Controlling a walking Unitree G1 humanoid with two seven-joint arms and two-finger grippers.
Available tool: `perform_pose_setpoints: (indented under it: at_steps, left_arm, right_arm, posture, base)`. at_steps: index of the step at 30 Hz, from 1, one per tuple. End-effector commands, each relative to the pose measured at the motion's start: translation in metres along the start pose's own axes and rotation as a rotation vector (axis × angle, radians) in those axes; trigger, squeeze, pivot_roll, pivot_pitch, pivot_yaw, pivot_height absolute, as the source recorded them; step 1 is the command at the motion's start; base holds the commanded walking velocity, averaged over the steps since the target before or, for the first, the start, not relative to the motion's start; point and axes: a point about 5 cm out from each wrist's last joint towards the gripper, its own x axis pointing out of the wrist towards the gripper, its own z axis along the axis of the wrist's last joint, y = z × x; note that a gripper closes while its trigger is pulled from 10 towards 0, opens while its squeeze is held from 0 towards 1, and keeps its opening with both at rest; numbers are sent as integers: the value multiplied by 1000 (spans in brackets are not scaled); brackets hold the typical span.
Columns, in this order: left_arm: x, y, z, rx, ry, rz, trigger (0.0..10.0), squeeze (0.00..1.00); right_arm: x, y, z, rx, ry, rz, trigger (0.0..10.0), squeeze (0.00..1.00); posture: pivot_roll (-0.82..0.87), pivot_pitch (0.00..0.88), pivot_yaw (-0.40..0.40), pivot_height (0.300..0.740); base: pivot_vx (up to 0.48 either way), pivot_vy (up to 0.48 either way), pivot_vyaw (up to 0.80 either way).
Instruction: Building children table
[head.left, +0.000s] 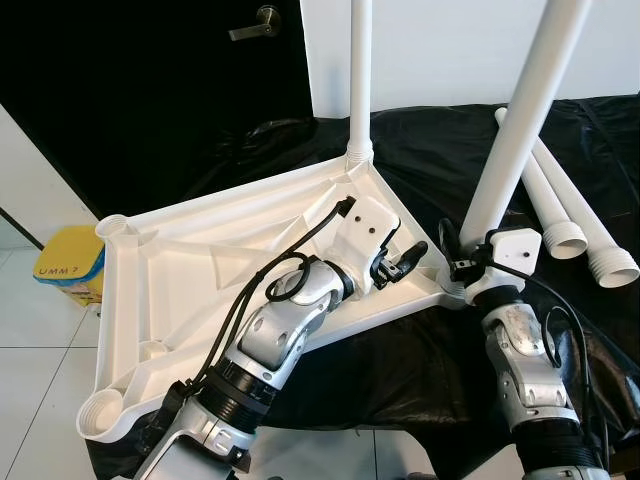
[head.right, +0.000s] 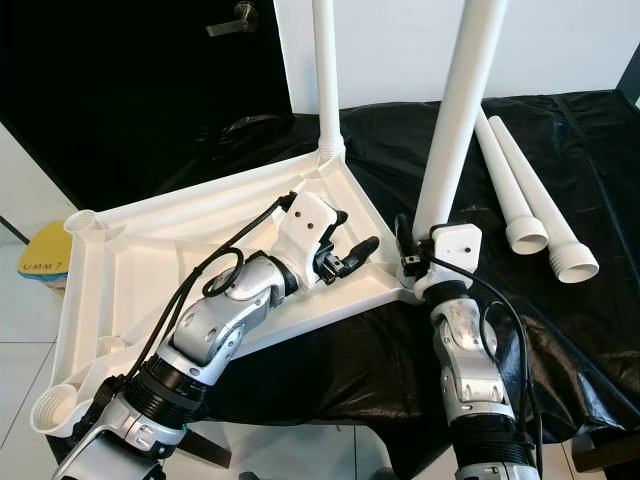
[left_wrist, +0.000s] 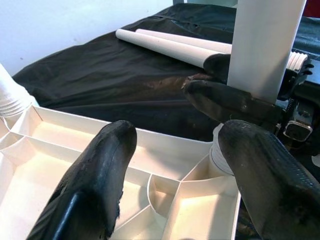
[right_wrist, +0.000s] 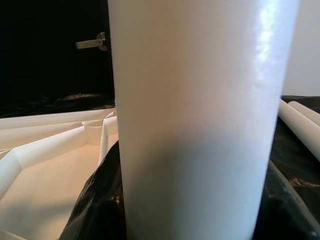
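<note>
Black sheeting (head.left: 420, 160) covers the surface at frame center, under an upturned white tabletop (head.left: 200, 280). At center right the right gripper (head.left: 462, 262) clamps an upright white leg (head.left: 525, 120) at its corner socket. The left gripper (head.left: 400, 262) hovers beside it, fingers apart, empty. Two loose legs (head.left: 575, 225) lie at right.

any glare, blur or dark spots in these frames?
Eye views: sharp, evenly lit; black door nearly detail-free. Left wrist view: near fingers soft, tabletop clear. Right wrist view: table leg too close, soft, bright sheen near its upper edge, shaded lower down.
</note>
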Motion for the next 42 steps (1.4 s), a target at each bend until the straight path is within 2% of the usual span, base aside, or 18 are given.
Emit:
perform_pose_setpoints:
  at_steps: [1,6,11,15,17,20,22,23,25,27,30,33,35,37,40,42]
  left_arm:
    - [-2,-7,0,-1,7,-127,10000,0]
    - [-2,-7,1,-1,7,-124,10000,0]
    - [-2,-6,2,-1,8,-123,10000,0]
    - [-1,-6,2,-3,8,-122,10000,0]
    - [-1,-6,2,-3,8,-122,10000,0]
    - [0,-6,2,-5,6,-121,10000,0]
    - [0,-6,2,-5,6,-121,10000,0]
    - [0,-6,3,-5,6,-120,10000,0]
    - [0,-6,3,-5,6,-120,10000,0]
    - [0,-6,4,-3,4,-118,10000,0]
    - [0,-7,4,-1,3,-117,10000,0]
    - [-2,-7,5,2,4,-118,10000,0]
    - [-2,-7,5,2,4,-118,10000,0]
    - [-3,-6,4,7,8,-119,10000,0]
    - [-3,-6,4,7,8,-119,10000,0]
    - [-2,-5,5,11,8,-116,10000,0]
  right_arm:
    - [-22,12,-51,69,291,-5,10000,0]
    - [-26,14,-51,64,274,-10,10000,0]
    - [-33,15,-49,97,243,-76,10000,0]
    - [-37,12,-49,71,228,-184,10000,0]
    - [-37,12,-49,71,228,-184,10000,0]
    - [-38,8,-49,38,217,-306,10000,0]
    - [-38,8,-49,38,217,-306,10000,0]
    - [-38,7,-48,11,209,-366,10000,0]
    - [-38,7,-48,11,209,-366,10000,0]
    - [-36,6,-46,-8,186,-446,10000,0]
    - [-36,5,-45,-11,174,-470,10000,0]
    - [-38,0,-45,-31,168,-533,10000,0]
    - [-38,0,-45,-31,168,-533,10000,0]
    - [-40,-7,-45,-60,168,-612,10000,0]
    - [-40,-7,-45,-60,168,-612,10000,0]
    - [-41,-13,-44,-78,167,-692,10000,0]
  posture:
    - [-189,87,132,740]
    - [-190,89,134,740]
    - [-191,93,136,740]
    - [-192,97,135,740]
    - [-192,97,135,740]
    - [-189,96,136,740]
    - [-189,96,136,740]
    - [-182,95,136,740]
    - [-182,95,136,740]
    - [-169,93,139,740]
    - [-161,92,143,740]
    - [-156,91,148,740]
    - [-156,91,148,740]
    - [-152,89,149,740]
    - [-152,89,149,740]
    - [-145,90,148,740]
  base:
    - [0,0,0]
    - [0,0,0]
    - [0,0,0]
    - [0,0,0]
    - [0,0,0]
    - [0,0,0]
    - [0,0,0]
    - [0,0,0]
    - [0,0,0]
    - [0,0,0]
    - [0,0,0]
    - [0,0,0]
    - [0,0,0]
    - [0,0,0]
    - [0,0,0]
    - [0,0,0]
